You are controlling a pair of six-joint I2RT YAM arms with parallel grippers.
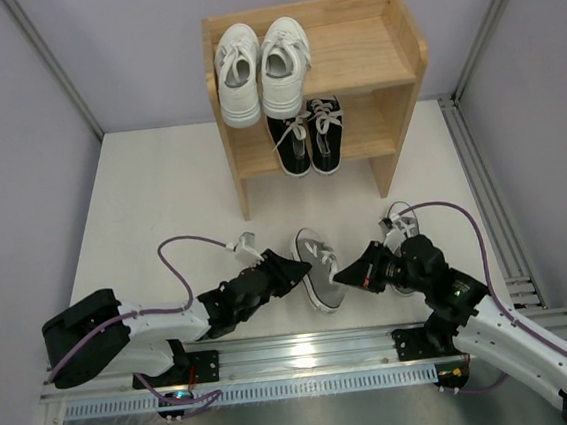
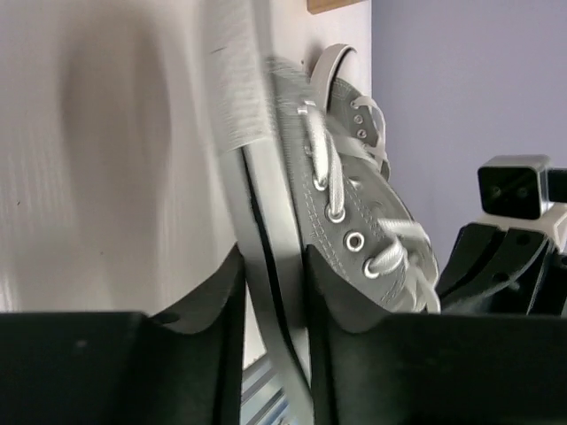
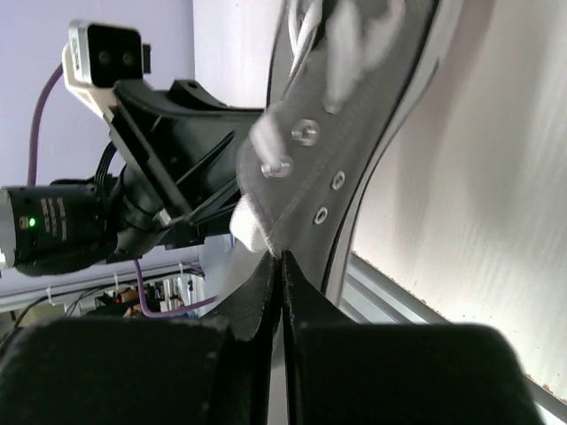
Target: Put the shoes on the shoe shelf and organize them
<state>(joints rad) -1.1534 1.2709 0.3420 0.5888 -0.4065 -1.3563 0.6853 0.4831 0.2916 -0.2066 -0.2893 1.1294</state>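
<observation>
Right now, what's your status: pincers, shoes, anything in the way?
Left pincer clamps grey shoe by sole; right pincer shut on its upper. White pair on shelf top, black pair below. Second grey shoe beside right arm; nothing blocks shelf.

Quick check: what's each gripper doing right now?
Left gripper: closed on the grey shoe, fingers on either side of its sole edge.
Right gripper: shut, tips against the same shoe's upper; whether it pinches cannot be told.

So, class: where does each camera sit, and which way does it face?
Top external: above and behind, looking down at the shoe shelf; left arm and right arm show.
Left wrist: on the left arm, looking along its jaws at the grey shoe.
Right wrist: on the right arm, looking past its jaws at that shoe's eyelets.
Shared: all show that shoe.
</observation>
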